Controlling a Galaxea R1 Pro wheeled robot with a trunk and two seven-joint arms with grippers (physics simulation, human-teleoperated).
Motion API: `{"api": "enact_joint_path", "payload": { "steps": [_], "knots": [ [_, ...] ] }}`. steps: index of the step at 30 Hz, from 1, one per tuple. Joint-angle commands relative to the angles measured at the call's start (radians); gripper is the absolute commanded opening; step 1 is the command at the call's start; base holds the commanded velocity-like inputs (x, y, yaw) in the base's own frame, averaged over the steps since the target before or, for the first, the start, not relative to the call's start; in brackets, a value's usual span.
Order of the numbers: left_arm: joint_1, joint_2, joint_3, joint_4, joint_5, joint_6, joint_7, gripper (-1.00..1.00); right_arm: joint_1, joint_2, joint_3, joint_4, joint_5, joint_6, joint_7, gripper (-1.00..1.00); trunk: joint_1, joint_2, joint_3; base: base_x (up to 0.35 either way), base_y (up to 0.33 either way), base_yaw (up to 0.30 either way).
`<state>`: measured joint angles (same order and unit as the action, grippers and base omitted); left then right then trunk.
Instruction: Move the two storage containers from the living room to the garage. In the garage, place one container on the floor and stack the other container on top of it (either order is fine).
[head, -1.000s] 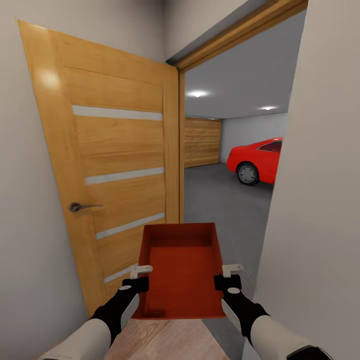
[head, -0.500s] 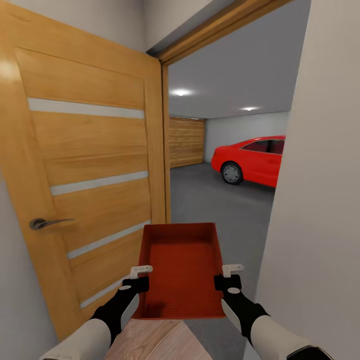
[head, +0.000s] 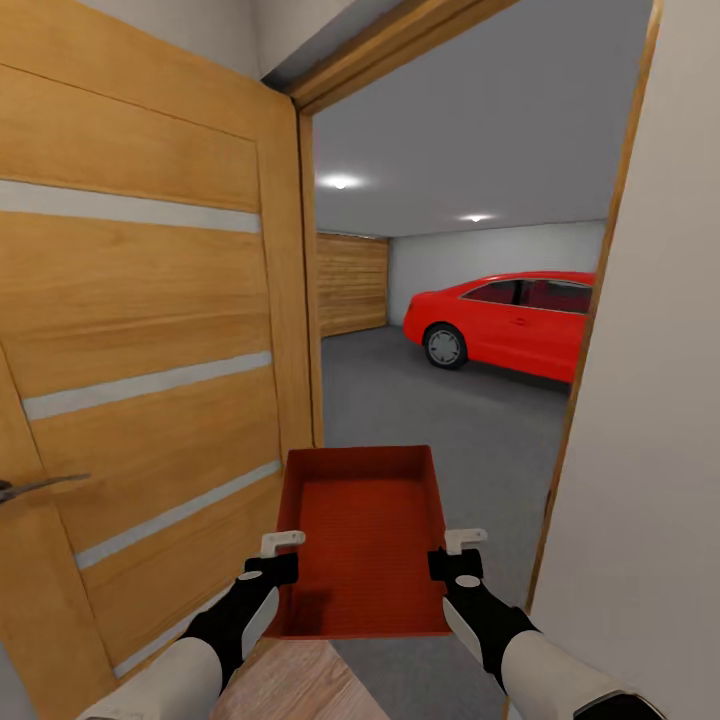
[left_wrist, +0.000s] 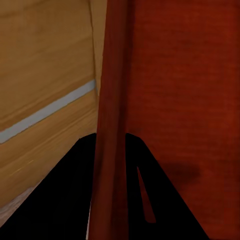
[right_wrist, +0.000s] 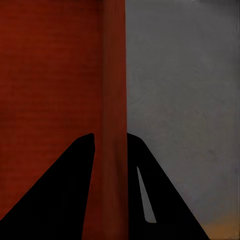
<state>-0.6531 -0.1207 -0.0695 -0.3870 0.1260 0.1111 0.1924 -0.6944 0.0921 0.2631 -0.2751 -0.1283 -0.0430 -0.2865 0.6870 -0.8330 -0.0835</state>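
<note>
bin (head: 362, 540) held level between both grippers at the garage doorway, long axis pointing ahead. left fingers (head: 281, 541) clamp its left wall, right fingers (head: 464, 537) its right wall.

One orange-red storage container (head: 365, 540) hangs level in the air at the doorway, long axis pointing ahead into the garage. It is rectangular, topless and empty, with thin plain walls and a finely ribbed inside. The dark grey concrete floor (head: 440, 410) lies below and ahead.
</note>
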Motion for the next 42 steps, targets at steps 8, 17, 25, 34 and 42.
{"api": "enact_joint_path", "payload": {
  "steps": [8, 17, 25, 34, 42],
  "knots": [
    [0.0, 0.018, 0.004, -0.003, -0.002, 0.007, 0.075, -1.0, -0.002, -0.001, -0.035, 0.0, -0.001, -0.008, -0.031, -1.0, 0.001, -0.001, -0.002, 0.316, 0.073, -0.245],
    [0.0, 0.018, 0.004, -0.003, -0.002, 0.007, 0.075, -1.0, -0.002, 0.0, -0.035, 0.001, -0.001, -0.007, -0.031, -1.0, 0.001, -0.001, -0.002, 0.316, 0.073, -0.268],
    [0.0, 0.018, 0.004, -0.003, -0.002, 0.007, 0.075, -1.0, -0.002, 0.0, -0.035, 0.001, -0.001, -0.006, -0.031, -1.0, 0.001, -0.001, -0.002, 0.264, 0.071, -0.045],
    [0.0, 0.018, 0.004, -0.003, -0.001, 0.007, 0.075, -1.0, -0.002, 0.0, -0.035, 0.001, -0.002, -0.006, -0.031, -1.0, 0.001, -0.001, -0.002, 0.091, 0.095, -0.001],
    [0.001, 0.018, 0.003, -0.003, -0.001, 0.007, 0.075, -1.0, -0.002, 0.0, -0.035, 0.001, -0.003, -0.008, -0.031, -1.0, 0.001, -0.001, -0.002, 0.187, 0.261, -0.03]
  ]
}}
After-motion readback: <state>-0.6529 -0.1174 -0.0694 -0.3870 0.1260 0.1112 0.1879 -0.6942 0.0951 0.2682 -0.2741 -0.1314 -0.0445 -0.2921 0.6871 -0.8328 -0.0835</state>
